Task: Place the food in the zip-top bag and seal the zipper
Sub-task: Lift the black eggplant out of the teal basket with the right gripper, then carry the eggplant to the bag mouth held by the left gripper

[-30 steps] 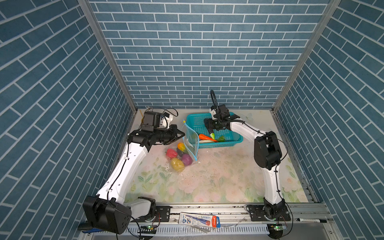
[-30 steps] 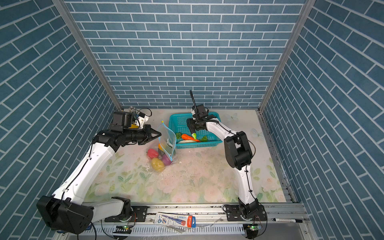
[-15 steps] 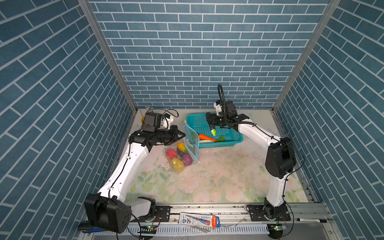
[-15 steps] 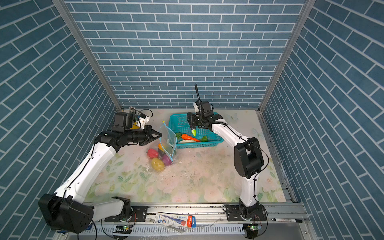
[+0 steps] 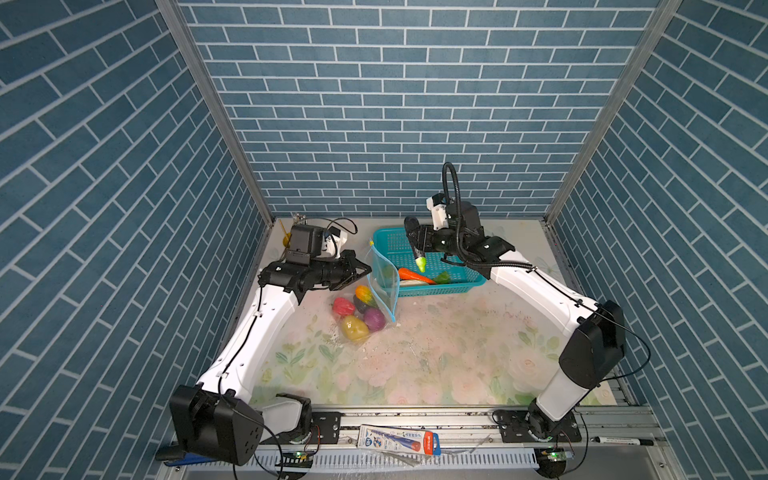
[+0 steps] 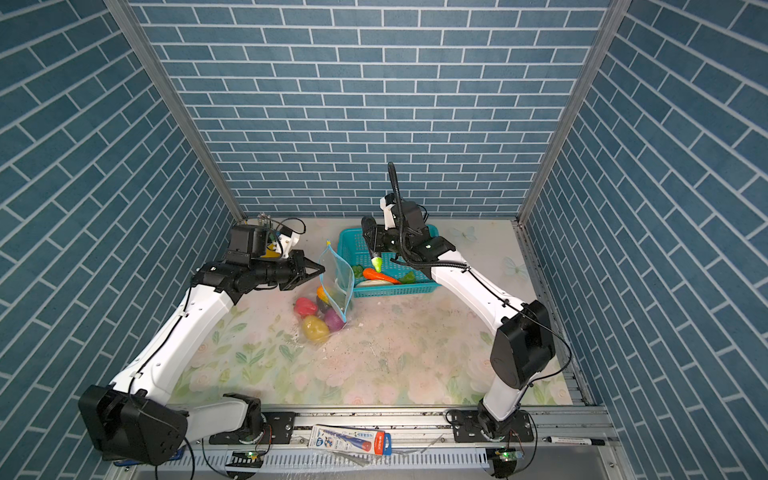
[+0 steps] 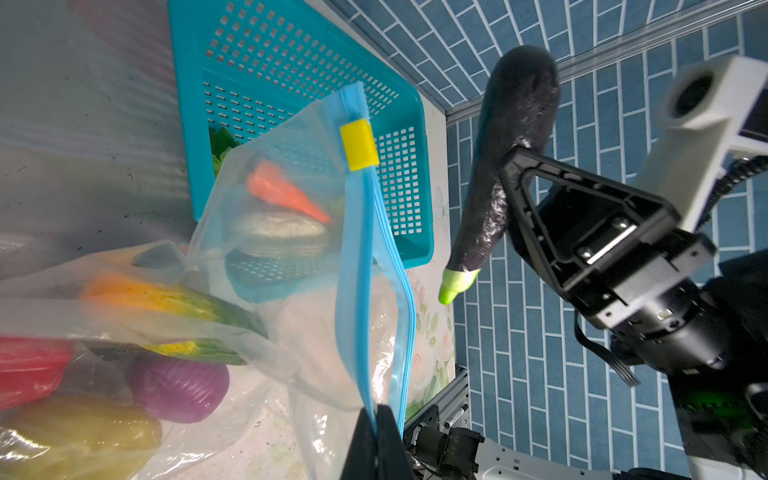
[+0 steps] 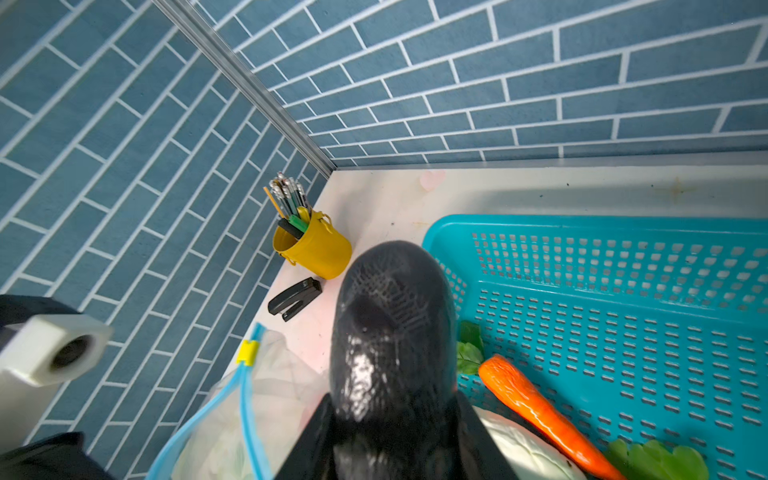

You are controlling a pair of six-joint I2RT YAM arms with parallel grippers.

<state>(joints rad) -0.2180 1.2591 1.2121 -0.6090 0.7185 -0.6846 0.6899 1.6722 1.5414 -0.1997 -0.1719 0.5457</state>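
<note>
My right gripper grips the eggplant mid-body, its green tip hanging below the jaws. It looks stiff, light and glossy, so probably slippery. My left gripper is pinched on the zipper, holding the limp zip-top bag mouth-open near that tip.

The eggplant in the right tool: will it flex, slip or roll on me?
Probably stiff: the eggplant looks straight though the right tool grips it only partway along. Its glossy skin may be slippery, so hanging green tip down it could slide or pivot. Rounded and long, it would likely roll if dropped.
</note>
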